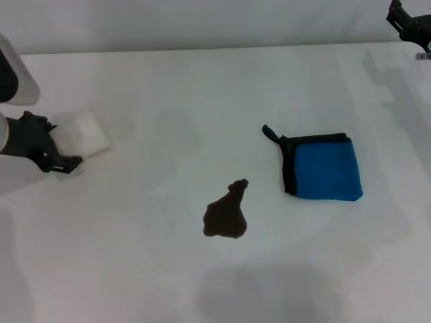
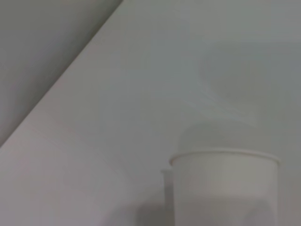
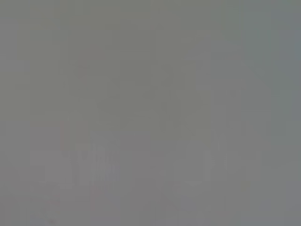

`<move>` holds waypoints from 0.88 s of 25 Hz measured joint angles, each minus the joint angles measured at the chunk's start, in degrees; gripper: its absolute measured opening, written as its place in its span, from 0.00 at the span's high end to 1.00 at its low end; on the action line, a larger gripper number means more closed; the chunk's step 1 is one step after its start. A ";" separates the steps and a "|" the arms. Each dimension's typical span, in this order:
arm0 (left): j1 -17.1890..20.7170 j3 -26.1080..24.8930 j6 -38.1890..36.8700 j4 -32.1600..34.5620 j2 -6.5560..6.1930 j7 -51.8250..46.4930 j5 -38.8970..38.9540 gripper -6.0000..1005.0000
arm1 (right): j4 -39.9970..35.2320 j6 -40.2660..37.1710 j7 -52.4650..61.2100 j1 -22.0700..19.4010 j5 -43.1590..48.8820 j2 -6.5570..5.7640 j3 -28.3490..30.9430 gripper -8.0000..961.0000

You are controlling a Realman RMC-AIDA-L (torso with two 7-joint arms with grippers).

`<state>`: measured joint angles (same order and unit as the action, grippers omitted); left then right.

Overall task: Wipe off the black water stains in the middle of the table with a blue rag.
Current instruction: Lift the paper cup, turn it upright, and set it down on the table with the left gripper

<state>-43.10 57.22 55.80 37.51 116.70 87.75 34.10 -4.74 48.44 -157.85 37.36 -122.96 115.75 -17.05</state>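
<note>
Rag not yet grasped: blue rag [image 1: 326,168] lies flat right of centre, black water stains [image 1: 226,215] just lower-left; right gripper [image 1: 409,21] parked upper right, left gripper [image 1: 50,149] mid-left, both open, whether the left is starting to close cannot tell; grip the rag's edge, press flat, sweep across.

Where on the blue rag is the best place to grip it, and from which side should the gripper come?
Probably from above, at the bare blue edge of the blue rag on the robot's right. It lies flat and folded on the table, so a top-down pinch looks safest. The right gripper is nearer; the black-edged side faces the black water stains.
</note>
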 joint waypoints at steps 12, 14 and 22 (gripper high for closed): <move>4.82 2.72 -0.11 7.49 2.25 -2.06 9.98 0.28 | 0.00 -0.01 0.00 -0.16 0.00 -0.02 0.00 0.11; 6.96 2.88 -0.75 8.83 2.33 -1.91 15.48 0.28 | -0.02 -0.14 0.00 -0.29 0.00 -0.09 0.00 0.11; 15.12 11.85 -11.51 10.70 2.43 1.46 35.00 0.29 | -0.43 -0.25 0.00 -0.45 0.00 -0.27 0.00 0.11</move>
<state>-27.98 69.07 44.29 48.21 119.13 89.21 69.10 -5.17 48.19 -157.85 36.92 -122.96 115.48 -17.05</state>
